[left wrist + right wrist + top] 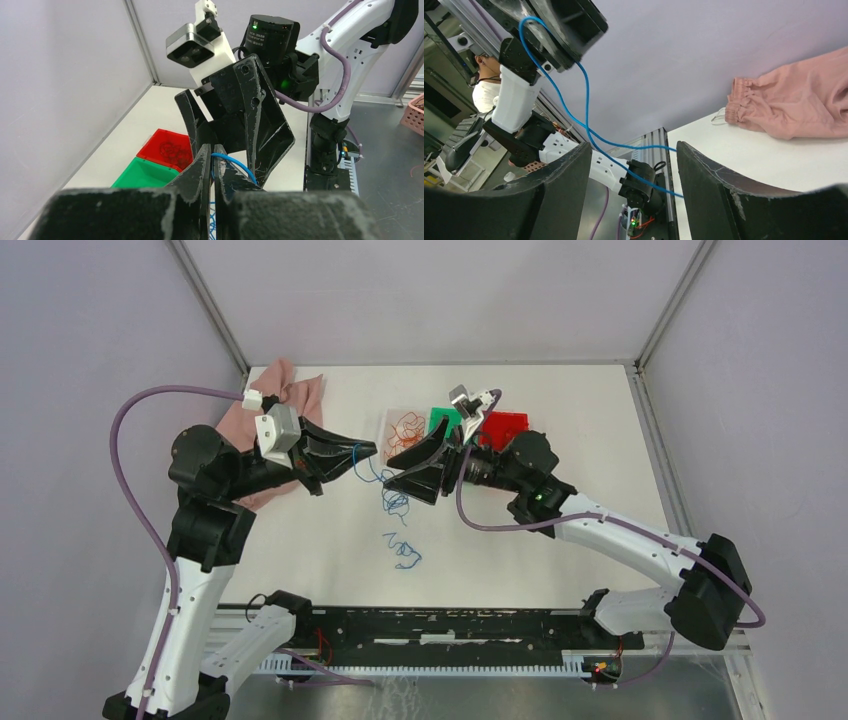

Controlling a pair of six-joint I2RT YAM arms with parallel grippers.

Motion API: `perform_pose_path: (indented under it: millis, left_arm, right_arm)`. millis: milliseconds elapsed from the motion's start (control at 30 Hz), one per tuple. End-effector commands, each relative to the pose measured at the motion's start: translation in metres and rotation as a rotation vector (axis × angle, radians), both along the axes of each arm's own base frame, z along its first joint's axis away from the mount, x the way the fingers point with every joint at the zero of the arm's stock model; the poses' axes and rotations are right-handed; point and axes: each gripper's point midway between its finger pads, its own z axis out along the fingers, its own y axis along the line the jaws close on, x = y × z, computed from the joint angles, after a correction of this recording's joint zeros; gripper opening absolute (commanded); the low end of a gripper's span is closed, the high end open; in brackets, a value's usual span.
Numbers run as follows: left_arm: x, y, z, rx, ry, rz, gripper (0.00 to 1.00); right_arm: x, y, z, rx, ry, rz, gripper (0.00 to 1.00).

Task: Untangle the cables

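Grey walls [420,290] around white table [560,410]; pink cloth [300,390] far left. Clenched on blue cable [231,158]: left fingers [200,165]. Spread, released: right fingers [709,185].

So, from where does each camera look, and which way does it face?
Top external: overhead, behind the robot, looking down at the table; left arm and right arm show.
Left wrist: on the left arm, looking along its shut left claw toward the right arm.
Right wrist: on the right arm, looking through its open right claw toward the pink cloth.
Shared: all three show the blue cable pinched in the left claw.
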Motion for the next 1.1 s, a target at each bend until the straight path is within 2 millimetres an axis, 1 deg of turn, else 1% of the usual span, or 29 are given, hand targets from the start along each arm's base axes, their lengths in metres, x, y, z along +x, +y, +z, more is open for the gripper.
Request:
perform_pose_path:
  millis: [0,133,167,233,267,433,500,567,667,767,867,967,1067]
  left_arm:
    - [-0.008,-0.002,0.008,-0.022,-0.019,-0.034,0.03]
    - [-0.008,-0.002,0.008,-0.022,-0.022,-0.031,0.03]
    - [-0.007,-0.001,0.008,-0.022,-0.021,-0.029,0.03]
    - [-0.007,-0.001,0.007,-0.021,-0.022,-0.028,0.03]
    - [-0.008,-0.001,0.006,-0.021,-0.017,-0.029,0.03]
    - [-0.008,-0.001,0.006,-0.022,-0.019,-0.024,0.03]
    - [-0.007,-0.001,0.005,-0.022,-0.015,-0.025,0.03]
    - [-0.006,-0.001,0.005,-0.022,-0.012,-0.023,0.03]
    - [-0.006,-0.001,0.006,-0.023,-0.015,-0.020,0.03]
    - [-0.008,-0.001,0.009,-0.028,-0.017,-0.021,0.03]
    - [-0.009,-0.001,0.012,-0.034,-0.011,-0.024,0.03]
    - [-0.012,0.000,0.015,-0.040,-0.003,-0.029,0.03]
    - [-0.014,0.000,0.016,-0.045,0.000,-0.033,0.03]
  right_arm:
    - [-0.012,-0.005,0.045,0.105,-0.074,0.040,0.70]
    - [-0.022,-0.006,0.057,0.130,-0.086,0.100,0.70]
    - [-0.021,-0.006,0.058,0.136,-0.083,0.097,0.70]
    - [-0.015,-0.005,0.058,0.138,-0.065,0.069,0.70]
    - [-0.008,-0.003,0.062,0.152,-0.052,0.038,0.69]
    - [-0.002,0.007,0.069,0.169,-0.027,0.035,0.68]
    - [0.002,0.013,0.067,0.156,-0.013,0.018,0.67]
    - [0.004,0.021,0.061,0.127,-0.010,0.007,0.66]
    - [0.012,0.031,0.046,0.063,0.001,-0.044,0.62]
    - [0.026,0.038,0.030,0.007,0.009,-0.131,0.58]
    - [0.039,0.040,0.017,-0.034,-0.002,-0.222,0.55]
    - [0.048,0.038,0.006,-0.077,-0.046,-0.319,0.55]
    - [0.054,0.038,0.001,-0.102,-0.077,-0.382,0.56]
